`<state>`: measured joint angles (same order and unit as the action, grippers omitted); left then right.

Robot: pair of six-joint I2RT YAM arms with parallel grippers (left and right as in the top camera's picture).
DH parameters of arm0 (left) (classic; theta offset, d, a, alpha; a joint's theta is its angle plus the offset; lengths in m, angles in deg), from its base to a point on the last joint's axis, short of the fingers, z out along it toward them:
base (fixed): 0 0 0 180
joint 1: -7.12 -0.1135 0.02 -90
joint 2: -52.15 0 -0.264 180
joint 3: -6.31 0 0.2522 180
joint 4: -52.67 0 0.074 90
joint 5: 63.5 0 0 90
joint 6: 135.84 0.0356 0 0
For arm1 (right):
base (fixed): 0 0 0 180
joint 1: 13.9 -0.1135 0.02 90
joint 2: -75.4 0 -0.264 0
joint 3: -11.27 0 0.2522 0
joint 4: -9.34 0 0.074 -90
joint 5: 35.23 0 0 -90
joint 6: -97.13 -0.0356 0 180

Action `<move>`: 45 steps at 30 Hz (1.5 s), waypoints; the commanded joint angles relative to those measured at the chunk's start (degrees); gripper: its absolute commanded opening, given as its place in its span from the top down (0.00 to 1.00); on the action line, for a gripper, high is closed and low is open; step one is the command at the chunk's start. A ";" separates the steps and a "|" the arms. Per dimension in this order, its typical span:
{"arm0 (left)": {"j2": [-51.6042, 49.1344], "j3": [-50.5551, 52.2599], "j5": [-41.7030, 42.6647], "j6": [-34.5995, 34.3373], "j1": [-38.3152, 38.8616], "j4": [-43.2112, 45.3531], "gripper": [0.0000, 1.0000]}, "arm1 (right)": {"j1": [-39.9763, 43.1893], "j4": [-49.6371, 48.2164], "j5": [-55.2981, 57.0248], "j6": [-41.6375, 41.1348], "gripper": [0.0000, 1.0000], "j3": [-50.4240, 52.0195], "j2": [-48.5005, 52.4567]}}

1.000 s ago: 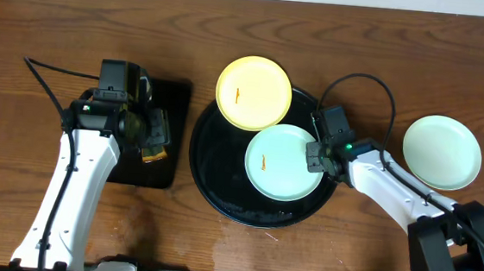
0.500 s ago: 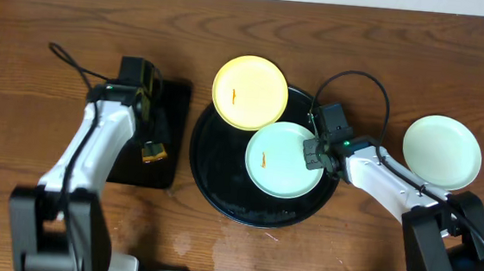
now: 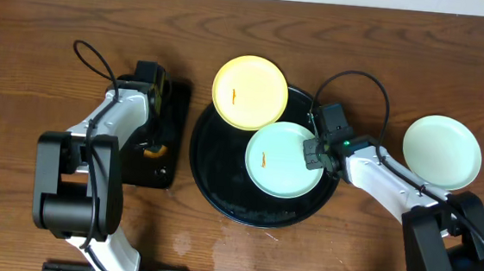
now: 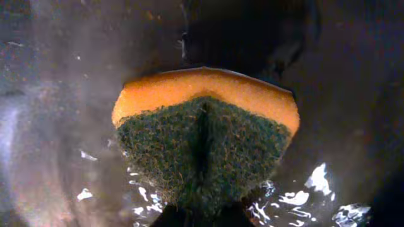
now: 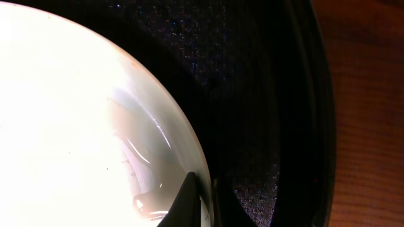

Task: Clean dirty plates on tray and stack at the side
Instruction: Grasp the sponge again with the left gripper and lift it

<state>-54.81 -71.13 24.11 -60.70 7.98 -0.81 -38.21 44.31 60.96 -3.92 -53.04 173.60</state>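
While tray [image 3: 221, 186] holds two plates [image 3: 285, 160], one aside [image 3: 441, 152].

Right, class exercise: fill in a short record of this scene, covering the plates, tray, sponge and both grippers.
round tray: black, centre of table
pale blue plate: on round tray, orange smear
yellow plate: overlaps tray's far rim, orange smear
third plate: on table, right side, no smear visible
sponge: over rectangular tray, at left gripper
right gripper: at pale blue plate's right rim, grip unclear
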 commanded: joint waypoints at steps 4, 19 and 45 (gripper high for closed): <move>3.67 -1.49 -1.07 2.34 -0.20 -6.16 0.87 | 0.07 1.07 -0.66 0.42 0.99 1.55 2.99; 2.78 3.17 -4.28 2.34 -0.20 2.78 0.54 | 0.07 1.09 -0.68 0.42 0.99 1.55 2.99; 8.48 -0.61 -4.09 -2.12 -0.44 -9.75 0.52 | 0.07 1.09 -0.66 0.42 0.98 1.55 2.99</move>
<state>-44.89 -74.13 20.50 -60.48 7.92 -11.09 -38.21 44.31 60.94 -3.92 -53.04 173.60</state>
